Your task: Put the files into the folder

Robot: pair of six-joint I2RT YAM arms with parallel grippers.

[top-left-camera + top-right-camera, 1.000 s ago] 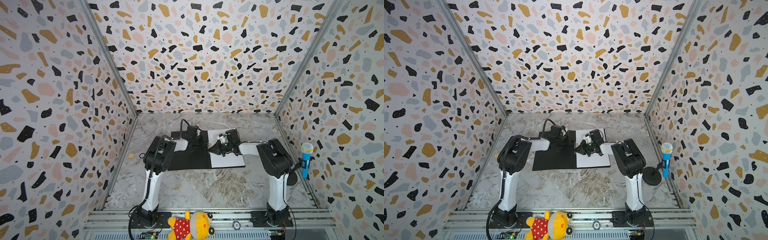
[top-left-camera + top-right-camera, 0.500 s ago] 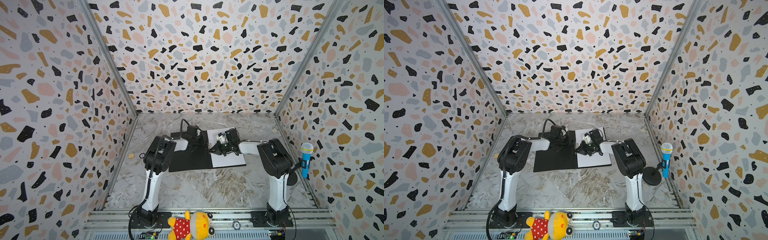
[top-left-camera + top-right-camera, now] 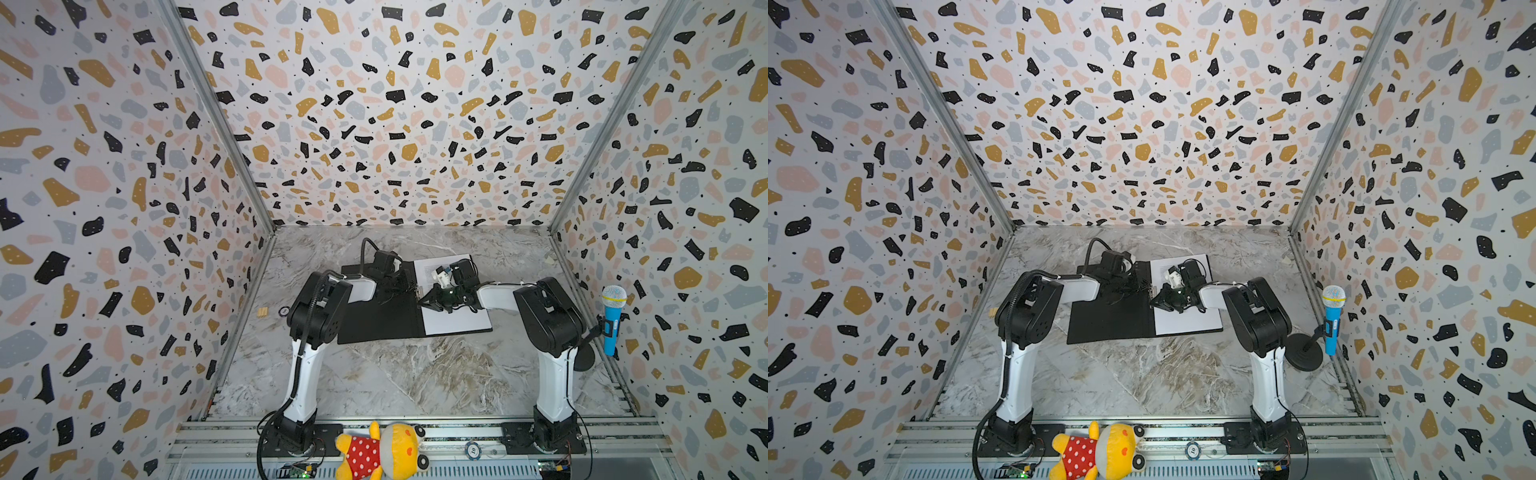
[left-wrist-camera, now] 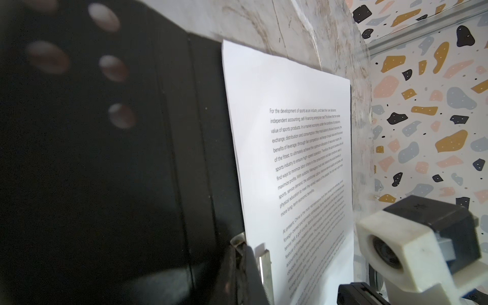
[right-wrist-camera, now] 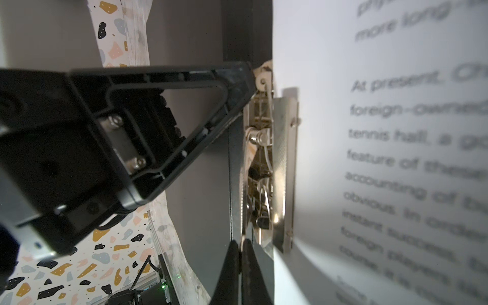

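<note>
Comparing with a second ago, I see little change: left tool shut by the clip and right tool closed on it, printed files flat in the open folder.

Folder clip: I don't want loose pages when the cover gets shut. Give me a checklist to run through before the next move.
1. Folder open flat, black inside up: ok.
2. Text sheet lying on its right half: ok.
3. Second sheet beneath it: cannot tell.
4. Clip pressed down onto the sheet: cannot tell.
5. Left gripper shut, tip at the clip: ok.
6. Right gripper shut on the clip: ok.
</note>
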